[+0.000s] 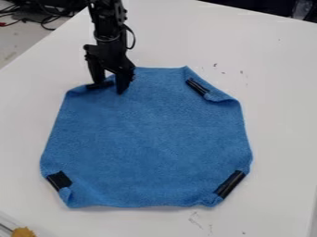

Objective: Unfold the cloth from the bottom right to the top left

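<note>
At the nearest left corner is a pale, see-through edge (9, 224), possibly of a tray, with one yellow-orange lump (23, 232) beside or inside it; which of the two cannot be told. Faint dark marks lie on the white table (278, 115), some near the close edge of the view, others beyond the cloth's far right side.

One blue cloth (148, 139) lies mostly spread in the middle, its corners turned in, so its outline has about eight sides. It carries four black strips, one per corner: the near left strip (59, 180), the near right strip (230, 183), the far right strip (197, 87) and the far left strip (99, 85).

At that far left corner, the one black gripper (109, 87) hangs down with its two fingers well parted; whether they touch the cloth cannot be told. Farthest off, at upper left, several cables (48, 15) lie beyond the table.
</note>
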Tool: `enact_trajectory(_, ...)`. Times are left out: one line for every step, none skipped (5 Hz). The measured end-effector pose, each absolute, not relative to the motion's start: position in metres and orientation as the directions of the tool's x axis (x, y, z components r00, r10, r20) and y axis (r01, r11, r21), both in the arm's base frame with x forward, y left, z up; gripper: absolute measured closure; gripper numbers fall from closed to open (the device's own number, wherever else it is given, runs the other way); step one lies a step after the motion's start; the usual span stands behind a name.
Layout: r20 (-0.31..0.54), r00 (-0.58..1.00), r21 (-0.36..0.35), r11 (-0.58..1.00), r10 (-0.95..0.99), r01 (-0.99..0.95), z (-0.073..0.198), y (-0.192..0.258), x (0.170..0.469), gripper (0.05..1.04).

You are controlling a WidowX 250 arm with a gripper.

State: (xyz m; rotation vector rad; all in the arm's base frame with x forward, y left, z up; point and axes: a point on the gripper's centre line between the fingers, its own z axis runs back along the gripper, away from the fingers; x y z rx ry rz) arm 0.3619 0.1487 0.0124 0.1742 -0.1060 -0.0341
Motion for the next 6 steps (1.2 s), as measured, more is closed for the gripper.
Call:
enact_trajectory(0.139, 0.990, 0.207, 0.978, -0.037, 0.008, 0.022, 0.165, 0.360, 0.080)
enact_trajectory(0.168, 0.985, 0.228, 0.974, -0.027, -0.012, 0.024, 0.185, 0.357, 0.083)
enact_trajectory(0.187, 0.982, 0.255, 0.967, -0.037, -0.012, 0.032, 0.198, 0.361, 0.083)
enact_trajectory(0.192, 0.980, 0.275, 0.961, -0.046, -0.008, 0.034, 0.203, 0.363, 0.083)
enact_trajectory(0.202, 0.978, 0.298, 0.955, -0.051, -0.012, 0.041, 0.208, 0.367, 0.083)
enact_trajectory(0.181, 0.982, 0.294, 0.956, -0.048, -0.007, 0.041, 0.207, 0.364, 0.083)
